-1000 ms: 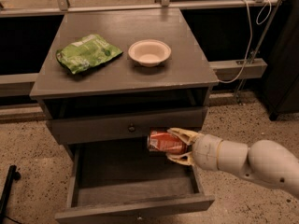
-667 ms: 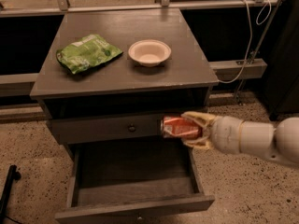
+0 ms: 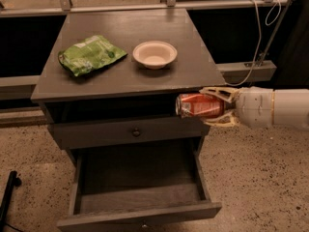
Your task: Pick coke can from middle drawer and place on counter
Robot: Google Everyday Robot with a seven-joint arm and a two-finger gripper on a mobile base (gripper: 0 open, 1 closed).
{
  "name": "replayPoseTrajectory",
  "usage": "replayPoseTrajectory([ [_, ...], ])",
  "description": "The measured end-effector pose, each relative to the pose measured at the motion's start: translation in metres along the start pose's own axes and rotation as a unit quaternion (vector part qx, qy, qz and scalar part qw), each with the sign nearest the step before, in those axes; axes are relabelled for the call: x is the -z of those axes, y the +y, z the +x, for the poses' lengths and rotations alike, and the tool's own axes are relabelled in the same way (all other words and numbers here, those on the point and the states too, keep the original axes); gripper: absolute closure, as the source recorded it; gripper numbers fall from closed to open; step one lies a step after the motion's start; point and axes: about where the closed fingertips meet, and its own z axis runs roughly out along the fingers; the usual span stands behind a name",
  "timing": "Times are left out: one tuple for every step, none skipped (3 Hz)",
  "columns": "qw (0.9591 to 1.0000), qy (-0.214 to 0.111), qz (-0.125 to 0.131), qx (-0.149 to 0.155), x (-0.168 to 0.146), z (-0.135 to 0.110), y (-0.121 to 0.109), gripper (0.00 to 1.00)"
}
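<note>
My gripper [image 3: 212, 106] reaches in from the right and is shut on the coke can [image 3: 199, 105]. The red can lies sideways in the fingers, silver end to the left, in front of the cabinet just below the counter's [image 3: 193, 71] front right edge. The middle drawer [image 3: 140, 197] is pulled open below, and nothing shows on its plank floor. The can is well above the drawer and level with the gap under the counter.
A green crinkled chip bag [image 3: 89, 54] lies on the counter's left side. A white bowl [image 3: 154, 53] stands near its middle. The upper drawer front [image 3: 111, 132] with its dark knob is closed. A white cable [image 3: 256, 42] hangs at the right. Speckled floor lies around the cabinet.
My gripper has lifted the coke can up and to the right, from just over the open drawer to beside the counter's front right edge.
</note>
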Motion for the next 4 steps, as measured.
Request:
replayPoseTrajectory([
  [0.9993,0.003,0.006,-0.038,-0.005,0.002,-0.036,1.00],
  [0.9957,0.010,-0.002,-0.092,-0.017,0.012,-0.064,1.00],
  [0.9799,0.014,-0.040,-0.195,-0.036,0.041,-0.087,1.00],
  [0.9580,-0.002,-0.077,-0.276,-0.043,0.061,-0.099,1.00],
])
